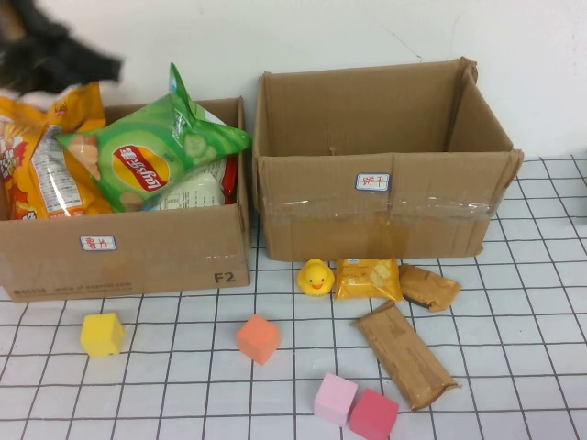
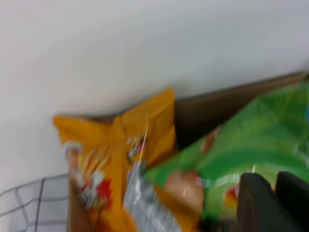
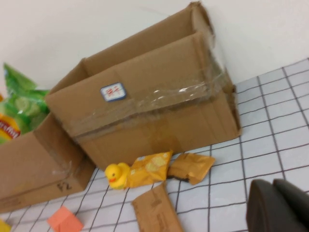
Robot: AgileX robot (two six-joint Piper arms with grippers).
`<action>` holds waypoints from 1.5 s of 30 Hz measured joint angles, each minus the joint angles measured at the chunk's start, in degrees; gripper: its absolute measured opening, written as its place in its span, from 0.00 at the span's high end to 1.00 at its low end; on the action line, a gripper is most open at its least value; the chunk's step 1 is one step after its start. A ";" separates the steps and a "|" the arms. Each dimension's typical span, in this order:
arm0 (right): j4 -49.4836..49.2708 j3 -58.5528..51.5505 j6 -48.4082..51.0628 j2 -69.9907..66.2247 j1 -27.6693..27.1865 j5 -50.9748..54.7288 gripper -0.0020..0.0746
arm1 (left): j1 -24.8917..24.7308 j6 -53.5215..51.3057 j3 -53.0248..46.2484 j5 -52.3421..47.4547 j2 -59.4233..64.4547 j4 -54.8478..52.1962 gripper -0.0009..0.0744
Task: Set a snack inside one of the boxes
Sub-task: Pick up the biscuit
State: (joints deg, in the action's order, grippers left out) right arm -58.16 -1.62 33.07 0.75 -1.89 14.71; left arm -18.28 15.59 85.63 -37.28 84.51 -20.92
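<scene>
At four to five o'clock, three small snack packets lie untouched beside a rubber duck in front of the empty right box. The right gripper hangs closed and empty short of them. At ten o'clock the green chip bag rests atop the left box while the left gripper, empty, its fingers nearly together, blurs above its far corner; the placing looks done, so next is to retreat clear.

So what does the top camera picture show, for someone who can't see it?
Two cardboard boxes on a checked table: the left box is piled with chip bags, a green bag on top, the right box looks empty. Snack packets, a toy duck and colored cubes lie in front.
</scene>
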 joint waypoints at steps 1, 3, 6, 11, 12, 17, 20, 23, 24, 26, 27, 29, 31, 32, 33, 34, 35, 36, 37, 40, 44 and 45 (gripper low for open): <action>-0.50 0.13 0.90 0.00 0.00 0.58 0.97 | 0.08 -0.14 -3.21 0.33 -3.04 0.27 0.94; -0.78 1.09 2.47 0.00 0.00 2.11 0.97 | 0.08 -0.31 -9.24 1.61 -8.79 1.25 0.97; -1.01 3.56 6.02 -2.11 0.00 4.43 0.97 | 0.08 -0.40 -19.40 4.62 -18.94 4.00 0.98; -1.09 11.08 13.14 -11.53 0.00 8.88 0.97 | 0.08 -0.40 -34.95 11.15 -36.64 7.26 0.99; -0.86 13.10 14.82 -13.99 0.00 10.17 0.97 | 0.08 -0.40 -37.28 11.91 -39.78 7.37 0.99; 0.78 24.34 22.52 -26.76 0.00 17.37 0.97 | 0.08 1.74 -50.14 13.93 -59.36 8.53 0.99; 1.42 32.56 27.76 -34.28 0.00 22.39 0.97 | 0.08 2.61 -56.01 14.19 -70.65 8.82 0.99; 2.93 40.39 31.69 -41.41 0.00 29.68 0.97 | 0.08 3.71 -60.65 14.19 -79.18 9.06 0.99; 3.50 43.04 32.41 -43.86 0.00 32.23 0.97 | 0.08 4.14 -61.90 14.08 -81.15 9.06 0.99; 4.47 47.32 33.25 -48.39 0.67 35.80 0.97 | 0.08 5.51 -63.77 13.96 -84.46 9.29 0.99; 5.28 49.43 33.37 -50.44 1.68 37.05 0.97 | 0.08 6.09 -64.31 13.81 -85.07 9.41 0.99; 7.82 53.09 33.51 -53.85 4.96 38.12 0.97 | 0.08 6.64 -65.17 12.49 -85.33 10.20 0.99; 12.71 56.04 31.61 -56.98 9.21 38.23 0.98 | 0.08 6.85 -65.41 11.25 -85.33 11.10 0.99; 16.08 57.73 29.72 -58.70 11.99 38.23 0.97 | 0.08 6.85 -65.41 10.87 -85.33 11.24 0.99; 20.10 59.51 27.24 -60.47 15.00 38.23 0.97 | 0.08 6.85 -65.41 10.76 -85.33 11.34 0.99; 23.73 60.95 24.87 -62.37 17.52 38.23 0.97 | 0.08 6.85 -65.41 10.65 -85.33 11.34 0.99; 28.68 62.82 21.55 -64.45 20.75 38.37 0.97 | 0.08 6.43 -65.41 10.60 -85.33 11.34 0.99; 32.79 64.32 18.70 -66.20 24.01 38.50 0.97 | 0.08 5.84 -65.41 10.51 -85.33 11.34 0.99; 37.97 66.20 15.00 -68.51 27.20 38.99 0.97 | 0.08 5.11 -65.41 10.51 -85.33 11.34 0.99; 50.70 71.51 4.26 -75.65 35.13 40.99 0.97 | 0.08 3.57 -65.41 9.78 -85.38 11.34 0.99; 60.22 77.65 -5.83 -86.47 41.12 44.05 0.97 | 0.08 2.52 -65.41 8.35 -85.38 11.34 0.99; 61.02 79.11 -8.47 -89.04 41.58 44.23 0.97 | 0.08 2.42 -65.41 8.06 -85.38 11.34 0.99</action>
State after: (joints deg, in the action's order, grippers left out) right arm 2.87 77.50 24.60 -88.29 39.70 58.94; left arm -18.20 18.02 20.22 -29.21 -0.87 -9.58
